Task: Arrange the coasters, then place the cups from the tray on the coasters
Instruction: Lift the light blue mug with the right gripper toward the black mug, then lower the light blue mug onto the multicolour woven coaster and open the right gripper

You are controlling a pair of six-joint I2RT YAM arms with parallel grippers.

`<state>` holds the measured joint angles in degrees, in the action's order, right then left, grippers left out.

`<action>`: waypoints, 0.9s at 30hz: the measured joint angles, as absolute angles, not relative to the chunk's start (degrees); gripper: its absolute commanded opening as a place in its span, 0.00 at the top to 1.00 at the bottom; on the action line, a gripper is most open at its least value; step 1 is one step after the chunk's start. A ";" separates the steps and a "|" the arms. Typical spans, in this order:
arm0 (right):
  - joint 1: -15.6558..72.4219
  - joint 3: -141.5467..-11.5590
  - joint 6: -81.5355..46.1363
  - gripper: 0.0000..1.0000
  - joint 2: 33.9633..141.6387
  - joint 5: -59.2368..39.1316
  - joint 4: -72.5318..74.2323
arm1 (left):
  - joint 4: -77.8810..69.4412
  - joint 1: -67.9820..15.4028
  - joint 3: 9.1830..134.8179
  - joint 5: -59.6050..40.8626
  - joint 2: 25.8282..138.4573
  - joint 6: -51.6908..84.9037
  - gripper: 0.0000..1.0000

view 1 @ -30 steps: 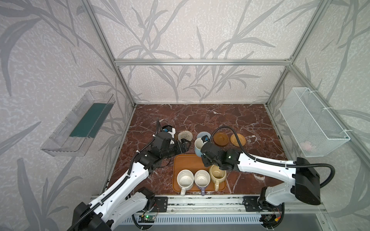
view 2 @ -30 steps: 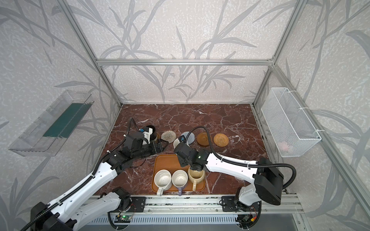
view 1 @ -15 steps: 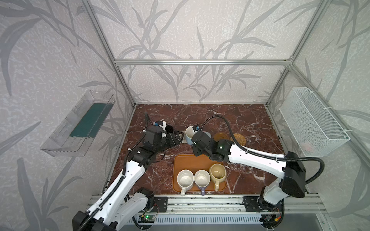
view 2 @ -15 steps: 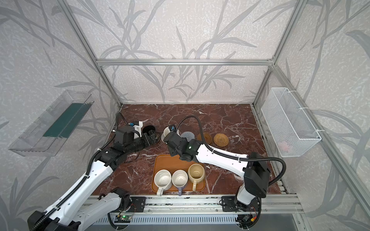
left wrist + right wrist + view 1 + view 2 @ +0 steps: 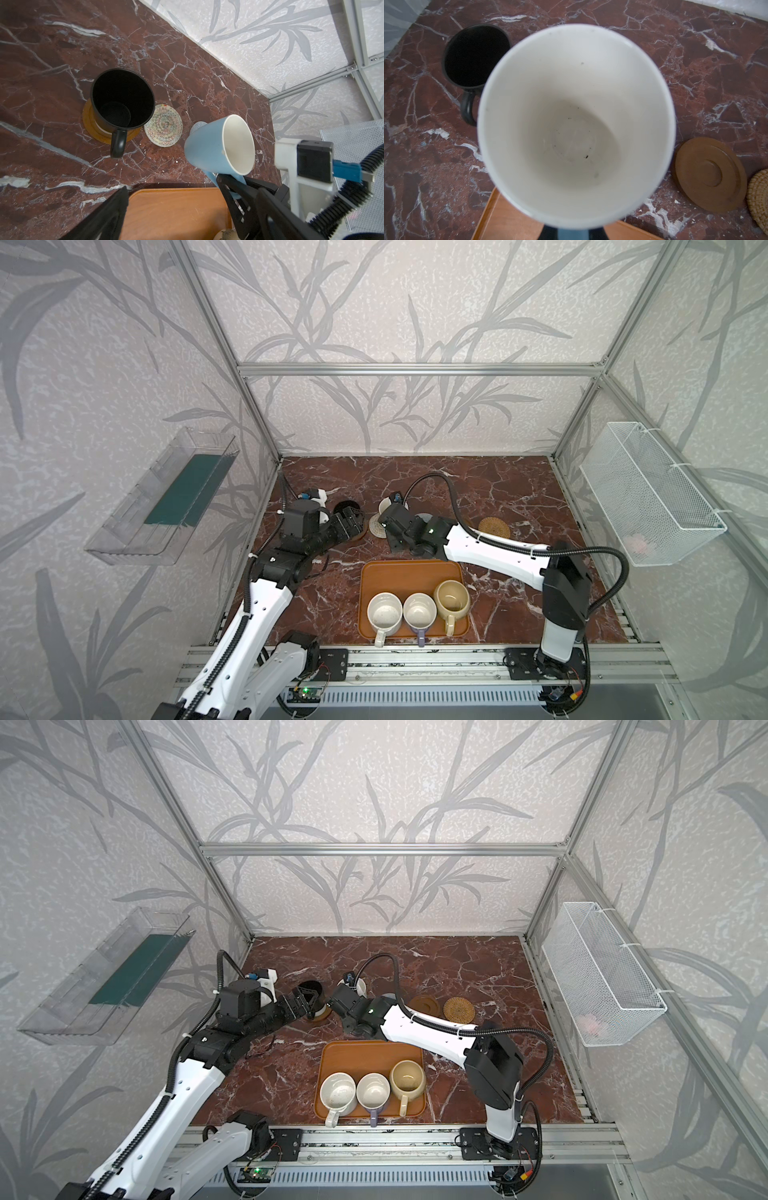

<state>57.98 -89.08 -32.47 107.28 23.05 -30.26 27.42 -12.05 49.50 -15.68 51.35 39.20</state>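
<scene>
Tray (image 5: 409, 574): nearest us, three cups upright on it: speckled white mug (image 5: 384, 612), lavender mug (image 5: 419, 611), beige-yellow mug (image 5: 452, 599).
Right gripper (image 5: 232, 179): clamped on the handle of the light blue mug (image 5: 218, 143), which hangs tilted in the air beyond the tray's far edge.
Left gripper (image 5: 306, 1002): jaws spread wide, empty, just beside the black mug (image 5: 121, 99), which sits on a brown wooden coaster (image 5: 88, 122).
Coasters: cream woven coaster (image 5: 164, 127) bare beside the black mug; blue-grey coaster (image 5: 198, 124) peeking out behind the blue one; second wooden coaster (image 5: 708, 174) and rattan coaster (image 5: 493, 527) to the right.
Risk: a handle-only grip lets the mug swing; set down tilted, it could tip or shove its coaster. Arms are close, and a clash could knock the black mug.
Surface: red-brown marble tabletop (image 5: 478, 481), hard, likely slick, pale flecks scattered.
Room: leaf-patterned walls, clear bin (image 5: 162, 497) left, wire basket (image 5: 648, 493) right.
</scene>
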 measured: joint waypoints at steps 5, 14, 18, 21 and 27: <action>56.80 -93.25 -34.26 1.00 111.57 25.19 -32.23 | 25.39 -10.52 47.42 -17.32 51.94 39.22 0.04; 56.23 -99.90 -34.72 1.00 118.17 26.70 -33.58 | 24.36 -9.39 42.96 -18.04 53.65 39.68 0.04; 55.92 -102.83 -34.92 1.00 120.60 26.35 -34.39 | 24.05 -8.71 42.37 -17.45 53.87 39.72 0.04; 55.75 -105.10 -34.92 1.00 122.72 25.85 -34.85 | 23.57 -8.05 41.50 -16.73 53.82 40.05 0.04; 55.53 -108.71 -34.81 1.00 126.41 24.82 -35.94 | 22.98 -7.70 40.58 -16.53 53.76 40.12 0.05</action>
